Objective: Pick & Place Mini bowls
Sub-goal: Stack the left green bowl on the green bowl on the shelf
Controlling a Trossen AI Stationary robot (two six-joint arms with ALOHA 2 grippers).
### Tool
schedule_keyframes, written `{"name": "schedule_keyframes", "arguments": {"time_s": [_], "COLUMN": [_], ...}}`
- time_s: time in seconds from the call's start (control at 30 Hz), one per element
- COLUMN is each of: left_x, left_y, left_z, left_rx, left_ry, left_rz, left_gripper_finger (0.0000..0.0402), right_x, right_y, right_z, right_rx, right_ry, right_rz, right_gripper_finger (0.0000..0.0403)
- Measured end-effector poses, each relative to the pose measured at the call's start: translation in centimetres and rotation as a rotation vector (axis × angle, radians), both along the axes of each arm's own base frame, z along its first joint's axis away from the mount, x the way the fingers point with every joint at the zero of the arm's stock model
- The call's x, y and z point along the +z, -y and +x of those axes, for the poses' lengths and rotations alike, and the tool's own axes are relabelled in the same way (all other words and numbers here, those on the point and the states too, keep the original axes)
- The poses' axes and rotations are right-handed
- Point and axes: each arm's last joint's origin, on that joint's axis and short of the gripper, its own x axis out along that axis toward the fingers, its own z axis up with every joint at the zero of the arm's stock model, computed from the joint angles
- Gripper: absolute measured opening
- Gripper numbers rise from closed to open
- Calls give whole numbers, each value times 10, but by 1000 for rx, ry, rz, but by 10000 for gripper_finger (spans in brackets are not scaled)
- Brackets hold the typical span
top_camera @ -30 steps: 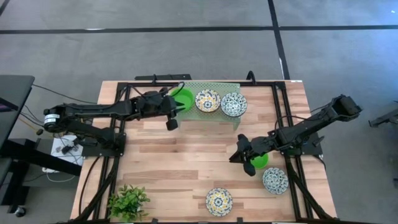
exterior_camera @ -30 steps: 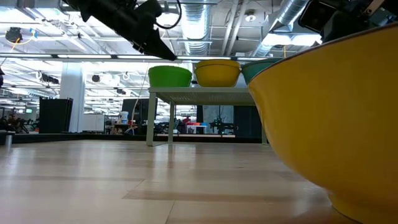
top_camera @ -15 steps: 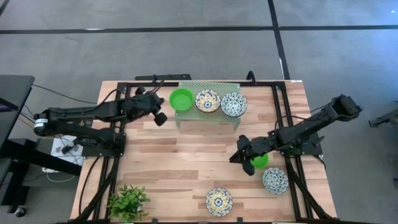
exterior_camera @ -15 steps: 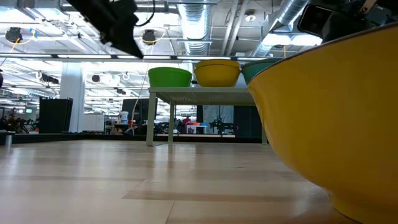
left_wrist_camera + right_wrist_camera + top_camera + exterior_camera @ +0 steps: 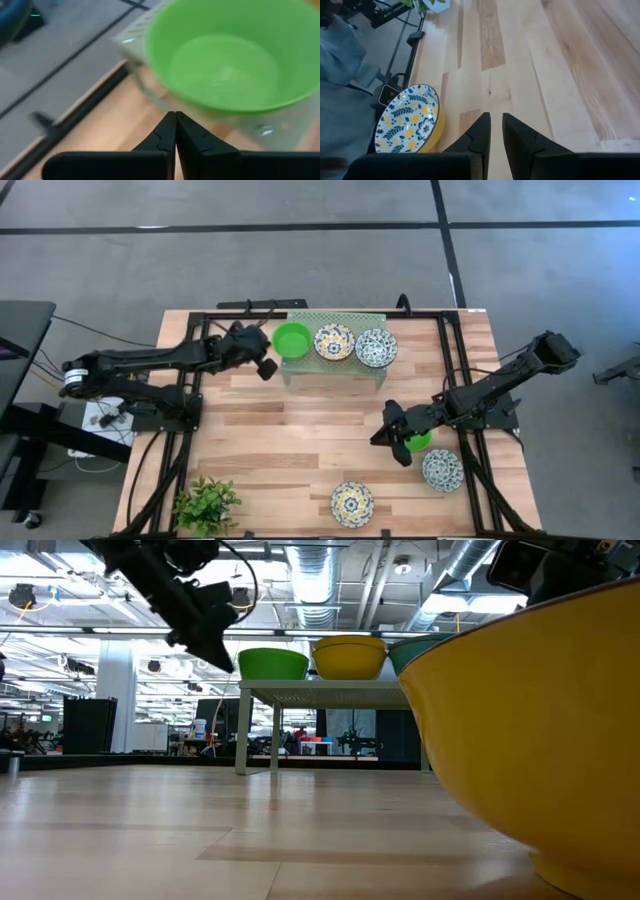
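Three bowls sit in a row on the pale green rack (image 5: 336,319): a plain green bowl (image 5: 291,338) at the end nearest the left arm, a yellow-patterned bowl (image 5: 334,342) in the middle, and a blue-patterned bowl (image 5: 376,347) at the far end. The left gripper (image 5: 266,366) hangs just beside the rack's corner, off the green bowl's rim, with its jaws pressed fully together and nothing between them; in the left wrist view the green bowl (image 5: 230,60) lies straight ahead of the closed fingertips (image 5: 175,120), apart from them.

Away from the rack, toward the front of the table, three more bowls lie loose: a second green bowl (image 5: 419,441), a blue floral bowl (image 5: 442,469) and a yellow floral bowl (image 5: 352,502). The right gripper (image 5: 392,445) is just beside that second green bowl, clearly the nearer arm to all three. Its jaws stand only a narrow slit apart and grip nothing visible in the right wrist view, which looks across bare wood toward the yellow floral bowl (image 5: 409,119). Judging by this, the next pick falls to the right arm, whose jaws would first need to widen over a rim.
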Motion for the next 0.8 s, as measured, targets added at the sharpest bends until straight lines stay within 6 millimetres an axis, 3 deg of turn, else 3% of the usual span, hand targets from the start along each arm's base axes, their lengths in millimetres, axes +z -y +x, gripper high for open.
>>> {"name": "schedule_keyframes", "arguments": {"time_s": [0.4, 0.8], "left_x": [-2, -1], "left_y": [0, 6], "left_z": [14, 14], "left_rx": [-130, -159], "left_ry": [68, 72], "left_rz": [-49, -52], "left_gripper_finger": [8, 6], "right_x": [0, 1], "right_y": [10, 28], "right_z": [4, 10], "right_rx": [-17, -112], "right_ry": [47, 54], "right_rz": [-184, -181], "right_gripper_finger": [45, 65]}}
